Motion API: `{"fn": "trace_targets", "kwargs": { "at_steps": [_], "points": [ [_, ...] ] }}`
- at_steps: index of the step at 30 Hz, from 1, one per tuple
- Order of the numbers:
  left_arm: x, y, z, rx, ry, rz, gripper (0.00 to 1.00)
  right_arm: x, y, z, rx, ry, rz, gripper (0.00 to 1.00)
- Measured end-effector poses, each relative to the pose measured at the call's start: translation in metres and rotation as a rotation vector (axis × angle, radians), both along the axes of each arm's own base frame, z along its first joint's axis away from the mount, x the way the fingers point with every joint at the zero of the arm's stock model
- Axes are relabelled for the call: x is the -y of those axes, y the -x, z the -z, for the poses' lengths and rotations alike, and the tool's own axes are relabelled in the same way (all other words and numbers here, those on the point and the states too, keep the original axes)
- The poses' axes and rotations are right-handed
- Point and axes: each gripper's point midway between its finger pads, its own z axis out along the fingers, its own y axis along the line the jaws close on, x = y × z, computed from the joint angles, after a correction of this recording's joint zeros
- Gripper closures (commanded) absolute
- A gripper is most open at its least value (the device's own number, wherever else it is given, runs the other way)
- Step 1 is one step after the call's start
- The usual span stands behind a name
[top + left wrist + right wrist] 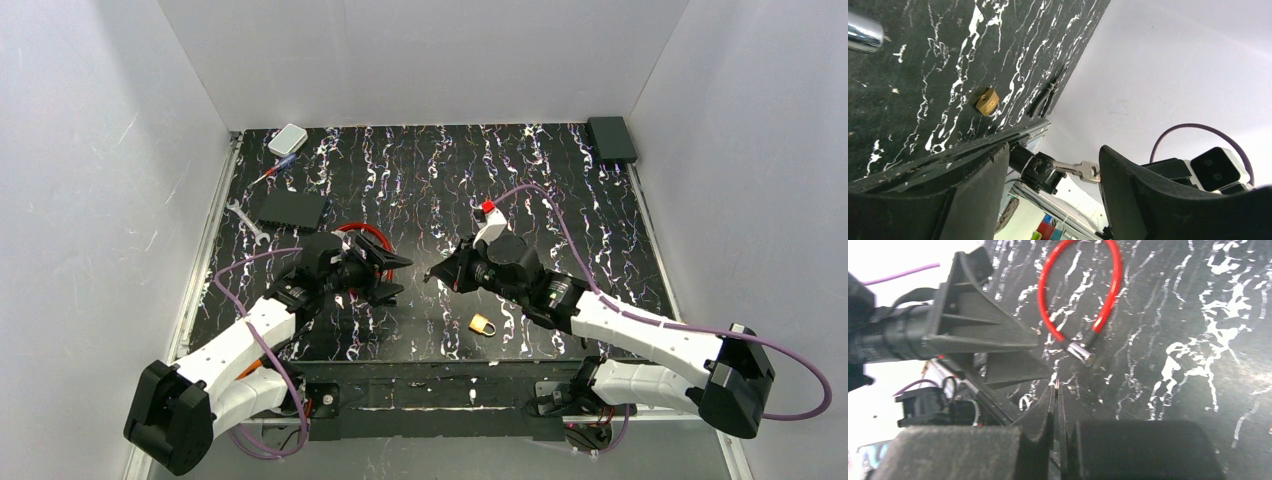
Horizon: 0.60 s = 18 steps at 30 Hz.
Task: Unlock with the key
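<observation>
Where white walls (100, 150) enclose the black tabletop (430, 190), a padlock (482, 324) lies.

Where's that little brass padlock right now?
In the top view, the small brass padlock lies near the black table's front edge, just left of the right arm.

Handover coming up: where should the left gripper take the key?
Probably the free silver end of the key sticking out of the right gripper, which covers the rest; come from opposite with the left gripper, jaws either side.
</observation>
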Motion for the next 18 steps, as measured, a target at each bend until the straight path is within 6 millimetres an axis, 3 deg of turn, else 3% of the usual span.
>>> {"fn": "trace_targets", "kwargs": {
  "at_steps": [10, 18],
  "points": [
    [0.009, -0.003, -0.025, 0.027, 0.053, 0.005, 0.40, -0.010, 0.001, -0.043, 0.025, -0.208, 0.003, 0.99],
    [0.011, -0.004, -0.041, 0.055, 0.084, 0.003, 0.42, -0.016, -0.001, -0.046, 0.011, -0.242, 0.000, 0.99]
  ]
}}
